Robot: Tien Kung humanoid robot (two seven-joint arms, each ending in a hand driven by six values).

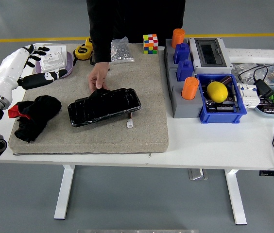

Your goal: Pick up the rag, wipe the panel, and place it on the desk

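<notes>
1. A white table [214,145] carries a beige mat [142,121] over its left half.
2. The robot's left hand [27,65], white with black fingertips, hovers above the mat's far left corner, fingers spread and holding nothing.
3. The rag [34,116], black and crumpled with a bit of red showing, lies on the mat's left edge, below that hand and apart from it.
4. The panel [104,106], glossy and black, lies flat at the mat's middle, just right of the rag.
5. A person in black stands at the far side; one hand [98,77] presses the panel's far edge.
6. At the right stand a blue bin [224,112] holding a lemon [217,91] and an orange cup [190,88].
7. The right arm is out of view.
</notes>
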